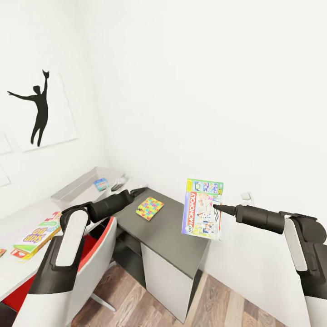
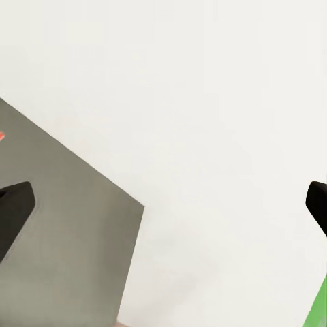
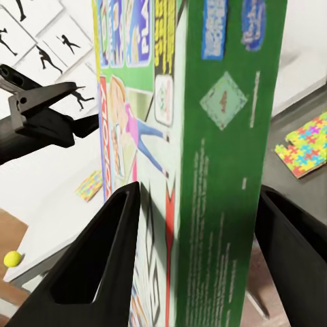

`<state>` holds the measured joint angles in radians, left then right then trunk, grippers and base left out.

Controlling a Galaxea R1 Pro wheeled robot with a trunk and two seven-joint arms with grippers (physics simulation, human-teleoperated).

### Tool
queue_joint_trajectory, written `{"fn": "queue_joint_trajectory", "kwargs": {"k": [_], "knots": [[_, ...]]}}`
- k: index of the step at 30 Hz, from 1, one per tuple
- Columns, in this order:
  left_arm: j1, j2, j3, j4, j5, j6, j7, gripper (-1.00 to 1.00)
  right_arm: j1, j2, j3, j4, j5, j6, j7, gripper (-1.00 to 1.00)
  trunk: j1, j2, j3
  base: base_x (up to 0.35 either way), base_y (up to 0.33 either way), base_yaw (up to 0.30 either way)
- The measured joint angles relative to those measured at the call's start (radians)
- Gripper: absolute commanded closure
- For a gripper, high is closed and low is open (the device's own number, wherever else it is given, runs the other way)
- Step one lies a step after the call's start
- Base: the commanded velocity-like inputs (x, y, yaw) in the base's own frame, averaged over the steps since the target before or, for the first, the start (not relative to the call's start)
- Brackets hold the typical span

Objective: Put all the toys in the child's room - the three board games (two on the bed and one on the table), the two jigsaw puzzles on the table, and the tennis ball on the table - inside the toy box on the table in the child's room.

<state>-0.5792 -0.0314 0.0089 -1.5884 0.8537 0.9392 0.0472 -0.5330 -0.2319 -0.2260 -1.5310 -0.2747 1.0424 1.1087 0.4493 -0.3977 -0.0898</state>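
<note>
Over the tabletop (image 1: 168, 236):
Right hand (image 3: 197, 259): pinched on game box (image 1: 203, 209).
Left hand (image 2: 163, 211): spread, empty.
Risk: box could be dropped if tilted.

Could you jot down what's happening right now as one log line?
right gripper: shut on Monopoly box, held upright | left gripper: open, empty | jigsaw puzzle: on dark desk | toy box: on white table

child's bedroom, silhouette print (image 1: 38, 106), jigsaw puzzle (image 1: 150, 208), Monopoly box (image 1: 202, 208), plank floor (image 1: 131, 304)
</note>
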Motion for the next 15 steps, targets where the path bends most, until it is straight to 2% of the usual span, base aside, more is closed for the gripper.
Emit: {"fn": "queue_joint_trajectory", "kwargs": {"k": [15], "knots": [[0.001, -0.001, 0.001, -0.001, -0.001, -0.001, 0.001, -1.0, 0.0, 0.0, 0.0, 0.0, 0.0, 0.0, 0.0, 1.0, 0.0, 0.0, 0.0, 0.005, 0.0, 0.3]]}}
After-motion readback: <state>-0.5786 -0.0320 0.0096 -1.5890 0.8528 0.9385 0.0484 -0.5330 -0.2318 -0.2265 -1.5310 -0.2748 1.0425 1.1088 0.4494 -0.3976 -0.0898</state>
